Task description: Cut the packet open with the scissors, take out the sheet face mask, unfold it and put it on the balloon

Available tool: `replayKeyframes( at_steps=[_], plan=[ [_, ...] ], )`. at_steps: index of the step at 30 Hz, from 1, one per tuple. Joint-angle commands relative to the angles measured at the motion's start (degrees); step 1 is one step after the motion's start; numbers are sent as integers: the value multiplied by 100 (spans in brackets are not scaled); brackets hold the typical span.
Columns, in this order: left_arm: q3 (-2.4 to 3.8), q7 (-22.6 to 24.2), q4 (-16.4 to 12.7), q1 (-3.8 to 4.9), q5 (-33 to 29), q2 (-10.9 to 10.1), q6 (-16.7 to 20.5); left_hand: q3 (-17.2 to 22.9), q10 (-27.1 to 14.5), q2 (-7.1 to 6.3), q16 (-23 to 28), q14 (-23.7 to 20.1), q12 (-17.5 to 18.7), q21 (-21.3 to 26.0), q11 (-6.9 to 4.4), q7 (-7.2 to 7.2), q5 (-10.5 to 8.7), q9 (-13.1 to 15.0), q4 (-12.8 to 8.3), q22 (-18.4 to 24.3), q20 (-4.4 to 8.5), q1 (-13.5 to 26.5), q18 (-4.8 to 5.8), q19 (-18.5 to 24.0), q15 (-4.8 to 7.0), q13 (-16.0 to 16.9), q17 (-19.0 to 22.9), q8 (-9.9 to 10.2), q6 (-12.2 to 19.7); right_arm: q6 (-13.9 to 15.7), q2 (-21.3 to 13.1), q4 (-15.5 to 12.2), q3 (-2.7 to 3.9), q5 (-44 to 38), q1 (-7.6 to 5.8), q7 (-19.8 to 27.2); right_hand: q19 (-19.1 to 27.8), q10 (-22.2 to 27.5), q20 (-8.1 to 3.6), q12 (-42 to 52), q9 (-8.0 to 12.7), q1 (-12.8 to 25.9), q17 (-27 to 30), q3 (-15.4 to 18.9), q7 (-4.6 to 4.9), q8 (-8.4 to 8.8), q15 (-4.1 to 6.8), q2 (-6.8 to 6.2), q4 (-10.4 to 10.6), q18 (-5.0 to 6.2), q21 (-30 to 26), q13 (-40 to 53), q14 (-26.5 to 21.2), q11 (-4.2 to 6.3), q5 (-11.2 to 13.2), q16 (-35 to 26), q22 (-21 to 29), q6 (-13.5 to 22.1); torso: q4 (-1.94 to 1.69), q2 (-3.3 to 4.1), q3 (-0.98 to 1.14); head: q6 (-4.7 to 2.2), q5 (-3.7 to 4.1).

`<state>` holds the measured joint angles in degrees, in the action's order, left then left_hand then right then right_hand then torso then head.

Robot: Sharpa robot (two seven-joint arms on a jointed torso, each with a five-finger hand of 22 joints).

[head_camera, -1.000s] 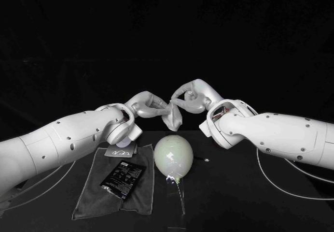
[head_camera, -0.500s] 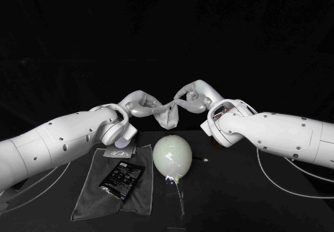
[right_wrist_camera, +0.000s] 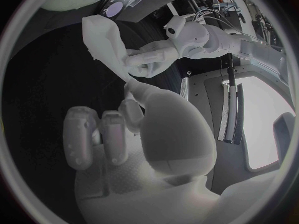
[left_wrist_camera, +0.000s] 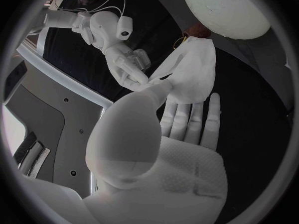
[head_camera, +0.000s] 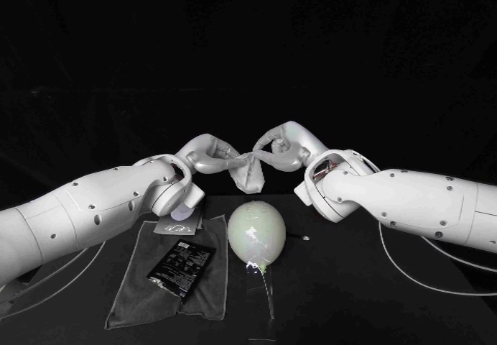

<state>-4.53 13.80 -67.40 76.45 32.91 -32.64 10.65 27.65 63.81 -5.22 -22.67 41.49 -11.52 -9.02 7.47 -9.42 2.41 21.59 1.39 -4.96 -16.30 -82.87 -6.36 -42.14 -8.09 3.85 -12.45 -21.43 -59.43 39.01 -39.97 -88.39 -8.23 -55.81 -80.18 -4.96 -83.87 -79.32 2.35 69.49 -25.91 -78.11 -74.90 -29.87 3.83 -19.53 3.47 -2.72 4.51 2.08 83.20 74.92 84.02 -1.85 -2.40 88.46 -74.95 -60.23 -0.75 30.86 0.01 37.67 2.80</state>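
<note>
Head view, centre of frame: our left hand [head_camera: 212, 154] and right hand [head_camera: 281, 144] each pinch an upper corner of the partly folded sheet face mask [head_camera: 248, 174], which hangs above the balloon [head_camera: 257, 231], and we judge that uneven pulling could tear it or slip it free.

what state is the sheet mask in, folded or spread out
Mostly folded: the sheet mask hangs as a narrow, creased piece pinched between the left hand and right hand, not spread flat.
</note>
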Motion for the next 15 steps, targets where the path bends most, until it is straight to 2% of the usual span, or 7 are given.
replayKeyframes(
  at_steps=[1,5,13,15],
  plan=[
    [7,-2,14,8,8,21,283,57,51,-32,-28,38,23,-36,0,-5,35,156,-19,-13,3,-27,-86,-71,-2,3,-11,-28,12,-101,-14,-74,-1,-27,2,53,-311,-368,-9,18,-287,18,-1354,-29,1,-114,56,42,-9,-59,3,78,554,243,-39,20,-1308,-28,4,-1,2,0,-3],
    [7,-27,37,8,30,22,377,195,103,-19,-65,56,34,-108,0,-35,36,142,-146,-42,9,-149,-156,-180,-1,14,-35,-17,51,-84,-63,-165,-2,-21,5,71,-312,-369,-9,20,-287,18,-1355,-29,1,-114,56,41,-10,-59,5,80,554,243,-39,21,-1309,-27,5,2,1,-2,-7],
    [7,-71,58,8,42,7,493,253,139,-7,-90,69,31,-135,0,-40,35,133,-172,-53,7,-141,-181,-210,-2,22,-50,-11,66,-101,-182,-312,-3,-15,8,57,-311,-369,-9,19,-288,19,-1354,-32,0,-116,56,39,-13,-59,2,79,554,243,-39,20,-1308,-25,-1,-1,2,-3,-15],
    [7,-70,60,8,32,4,534,279,320,19,-170,177,-74,-170,-48,-25,39,123,-200,-69,13,-148,-208,-255,30,69,-86,12,110,-134,-199,-331,-3,-11,9,40,-311,-369,-9,19,-288,19,-1354,-32,0,-116,56,39,-13,-59,2,79,554,243,-39,20,-1308,-25,2,-4,2,-5,-13]
  ],
)
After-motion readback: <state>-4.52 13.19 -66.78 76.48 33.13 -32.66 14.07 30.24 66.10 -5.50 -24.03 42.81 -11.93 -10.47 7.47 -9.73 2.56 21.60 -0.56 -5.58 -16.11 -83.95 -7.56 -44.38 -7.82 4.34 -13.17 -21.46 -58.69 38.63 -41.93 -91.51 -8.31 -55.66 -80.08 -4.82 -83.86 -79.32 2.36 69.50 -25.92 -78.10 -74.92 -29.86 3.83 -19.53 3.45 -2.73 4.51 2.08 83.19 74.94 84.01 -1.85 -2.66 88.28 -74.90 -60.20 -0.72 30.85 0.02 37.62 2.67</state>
